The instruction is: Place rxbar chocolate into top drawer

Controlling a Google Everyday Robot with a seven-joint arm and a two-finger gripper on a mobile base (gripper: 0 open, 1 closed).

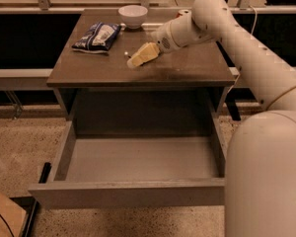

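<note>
Hovering low over the cabinet top, near its middle: pale gripper, angled down-left; can't tell if it's open, shut or holding anything. Chocolate bar not made out, poss. under or right at the gripper, dark on dark top. Prob. light, flat, fairly stiff, w/ slick wrapper; best pinched across its narrow width, mid-length. Blue-white bag sits left, bowl at the back near the middle. Drawer stands pulled out, near side.
</note>
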